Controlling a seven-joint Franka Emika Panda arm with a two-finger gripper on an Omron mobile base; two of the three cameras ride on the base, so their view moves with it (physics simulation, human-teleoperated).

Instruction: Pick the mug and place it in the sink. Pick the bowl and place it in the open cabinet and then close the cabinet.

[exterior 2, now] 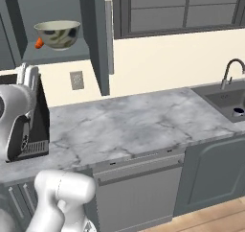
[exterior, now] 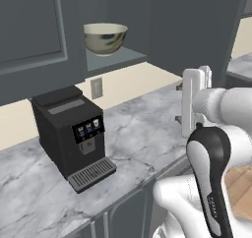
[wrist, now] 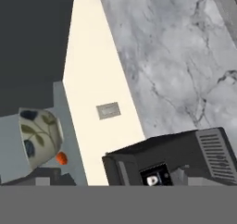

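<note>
The pale olive bowl (exterior: 104,38) (exterior 2: 58,33) (wrist: 39,137) stands on the shelf inside the open upper cabinet (exterior: 117,60) (exterior 2: 52,54). The cabinet's door (exterior: 197,25) (exterior 2: 99,39) is swung out over the counter. A small mug (exterior 2: 238,112) with a dark inside sits in the sink (exterior 2: 221,99) at the far right, below the faucet (exterior 2: 232,69). My gripper (exterior: 199,75) (exterior 2: 28,73) hangs open and empty over the counter, below and to the right of the bowl's shelf and clear of the door.
A black coffee machine (exterior: 74,133) (wrist: 171,158) stands on the marble counter (exterior: 142,133) (exterior 2: 129,123) under the cabinet. A wall outlet (exterior: 96,87) (exterior 2: 76,80) is behind it. A small orange thing (exterior 2: 38,43) (wrist: 61,158) lies beside the bowl.
</note>
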